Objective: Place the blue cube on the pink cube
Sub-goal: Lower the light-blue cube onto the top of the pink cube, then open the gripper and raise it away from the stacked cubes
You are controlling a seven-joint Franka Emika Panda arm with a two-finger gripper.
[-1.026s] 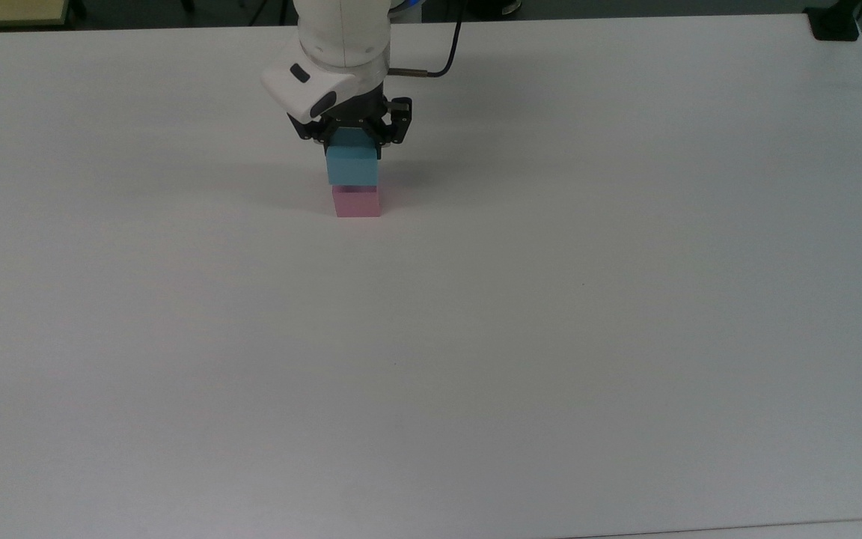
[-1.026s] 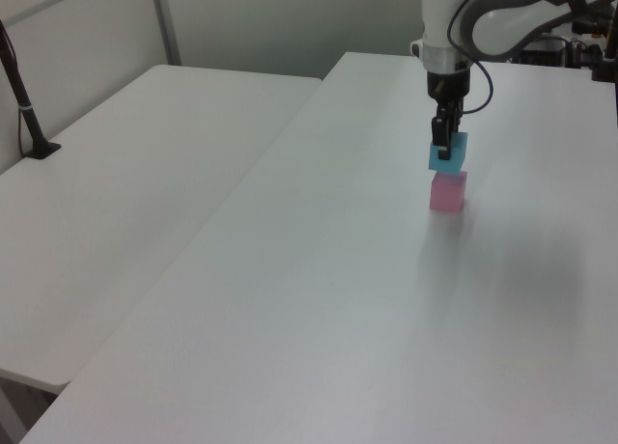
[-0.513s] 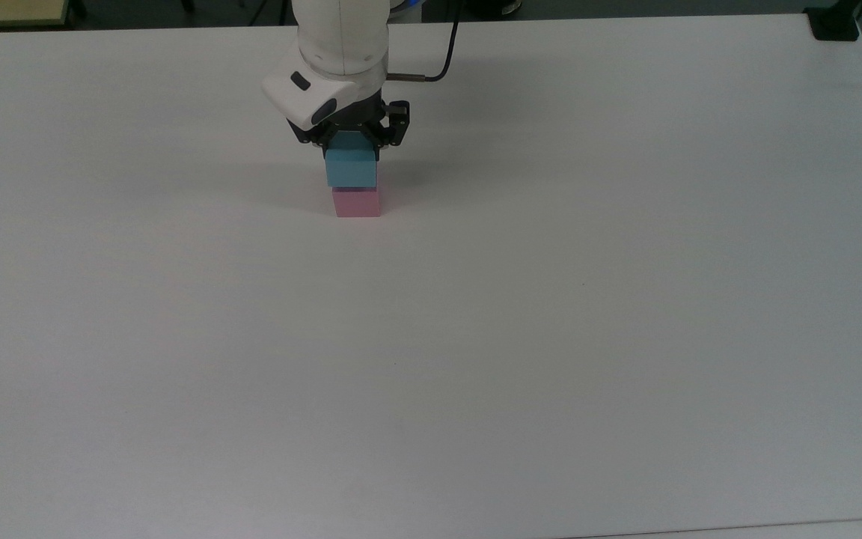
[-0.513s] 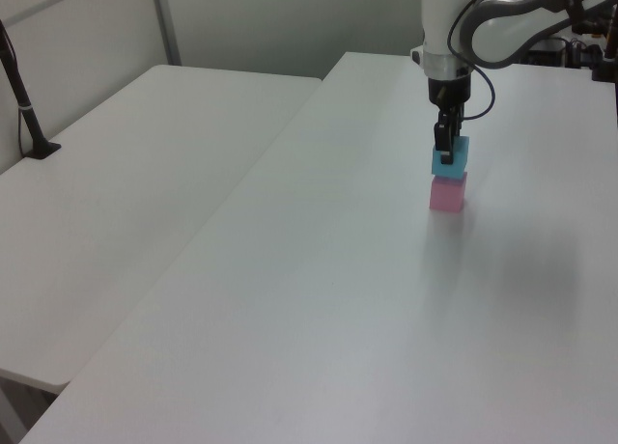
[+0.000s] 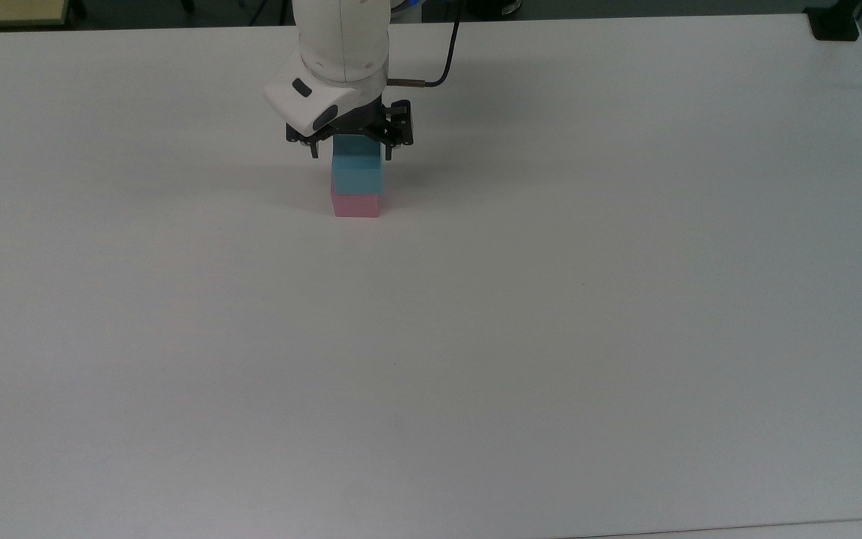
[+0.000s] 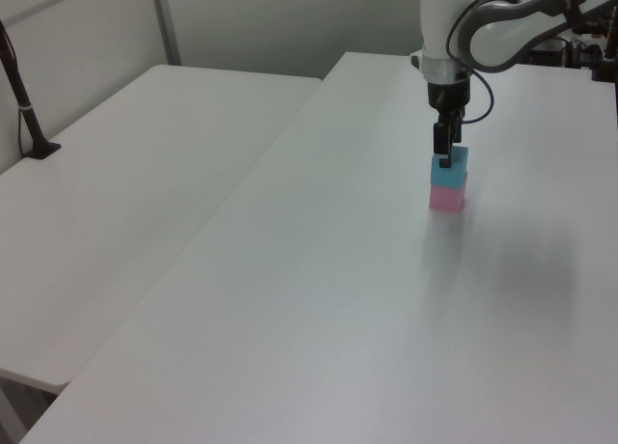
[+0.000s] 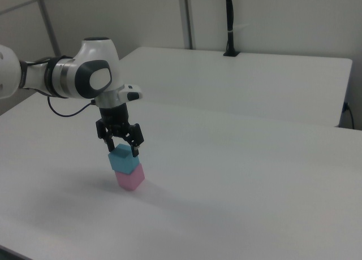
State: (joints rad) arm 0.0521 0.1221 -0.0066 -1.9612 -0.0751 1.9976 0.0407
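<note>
In the upper middle of the top view, the blue cube (image 5: 357, 174) sits squarely on the pink cube (image 5: 355, 205) on the white table (image 5: 551, 299). The gripper (image 5: 349, 153) hangs directly over the stack, its fingers spread wider than the blue cube and flanking its top edge, gripping nothing.

White matte table (image 5: 551, 337) spans the top view. A second white table (image 6: 126, 203) adjoins it on the left view's left. Black post (image 7: 229, 22) stands at that table's far edge against grey partition walls (image 7: 271, 22).
</note>
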